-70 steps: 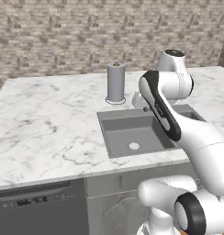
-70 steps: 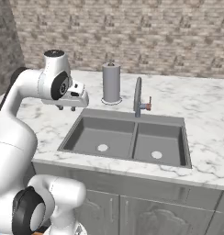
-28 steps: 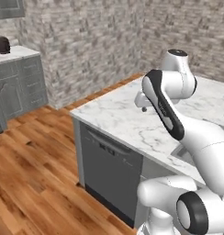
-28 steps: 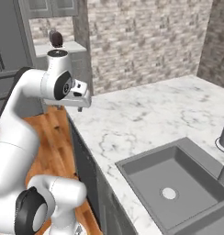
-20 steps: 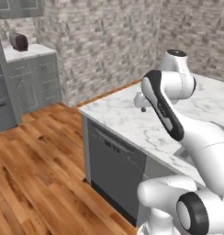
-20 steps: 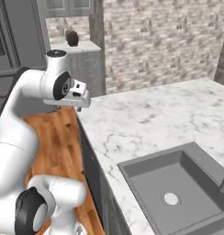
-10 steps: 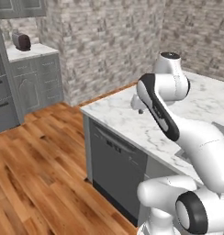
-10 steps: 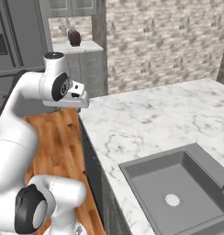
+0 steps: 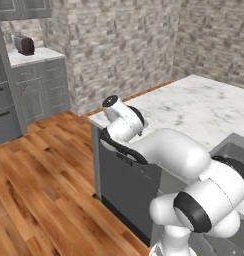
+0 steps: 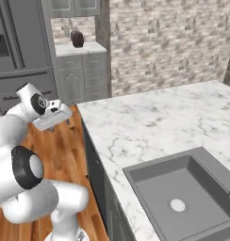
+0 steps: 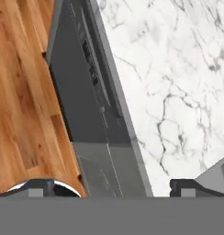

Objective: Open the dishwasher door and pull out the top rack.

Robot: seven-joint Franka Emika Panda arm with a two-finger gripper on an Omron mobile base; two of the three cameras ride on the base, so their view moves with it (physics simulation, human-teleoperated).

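The dishwasher door (image 9: pixel 121 190) is a dark-grey panel under the marble counter's corner, and it stands shut. In the hand view the dishwasher door (image 11: pixel 79 92) runs down the middle, with its black control strip (image 11: pixel 89 59) along the counter edge. From the right base view the dishwasher door (image 10: pixel 90 157) appears edge-on. My gripper (image 11: pixel 116 187) hovers open above the door's top edge, its tips far apart and holding nothing. The gripper (image 10: pixel 59 125) hangs just off the counter's end, over the floor. The top rack is hidden behind the shut door.
A paler grey cabinet door (image 11: pixel 109 172) adjoins the dishwasher. The sink (image 10: pixel 183 197) is set into the marble counter (image 10: pixel 150 122). Wooden floor (image 9: pixel 39 200) lies open before the door. Far cabinets carry a toaster (image 9: pixel 25 45), beside a fridge (image 10: pixel 18 47).
The base has driven on, so the whole scene has shifted. My arm has swung down and outward from above the counter to the counter's edge over the dishwasher.
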